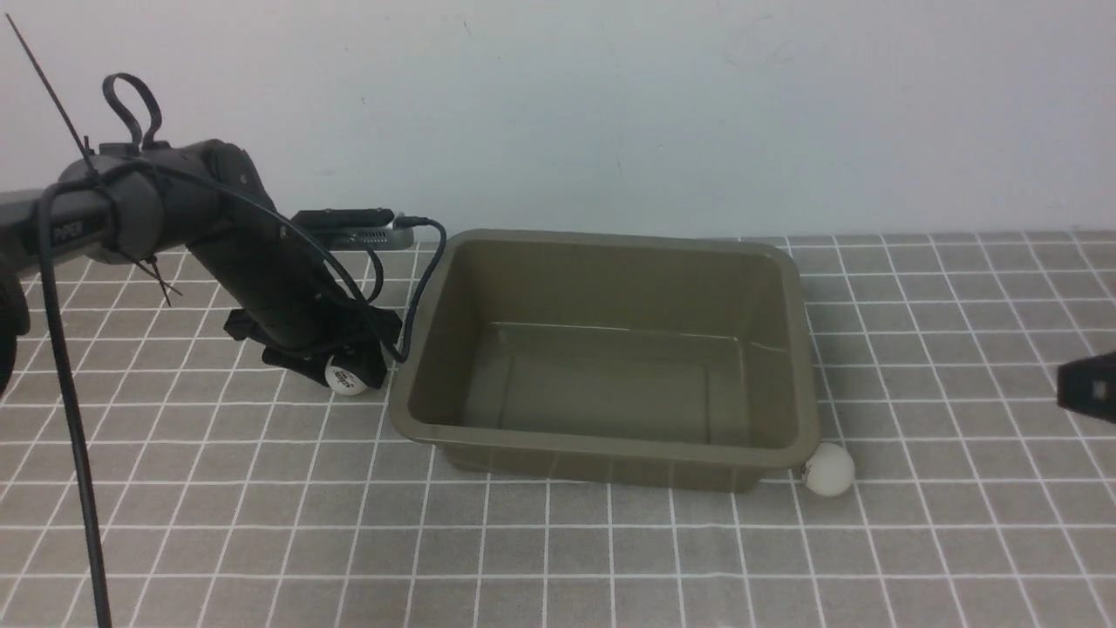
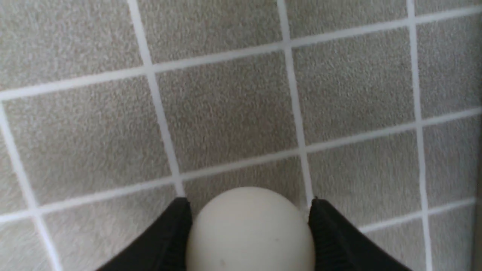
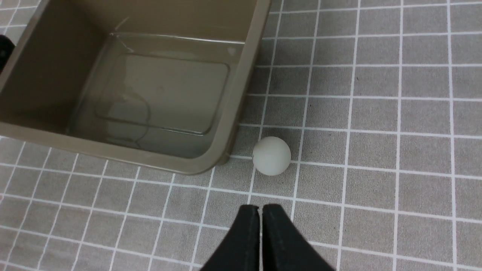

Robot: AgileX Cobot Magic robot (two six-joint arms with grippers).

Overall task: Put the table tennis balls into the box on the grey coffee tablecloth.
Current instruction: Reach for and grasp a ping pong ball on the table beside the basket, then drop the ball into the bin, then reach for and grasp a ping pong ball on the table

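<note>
The olive-brown box (image 1: 789, 288) stands empty in the middle of the grey checked tablecloth (image 1: 959, 523). My left gripper (image 1: 349, 377) is low on the cloth just left of the box, shut on a white ball with a dark-and-red logo (image 1: 347, 377); in the left wrist view the ball (image 2: 250, 229) sits between both black fingers (image 2: 165, 241). A plain white ball (image 1: 828, 469) lies on the cloth against the box's front right corner. In the right wrist view it (image 3: 271, 155) lies just ahead of my right gripper (image 3: 260, 207), which is shut and empty, beside the box (image 3: 241, 94).
The dark wrist camera (image 1: 357, 234) with a cable is mounted on my left arm, by the box's back left corner. Only a dark bit of my right arm (image 1: 1085, 384) shows at the right edge. A white wall stands behind the table.
</note>
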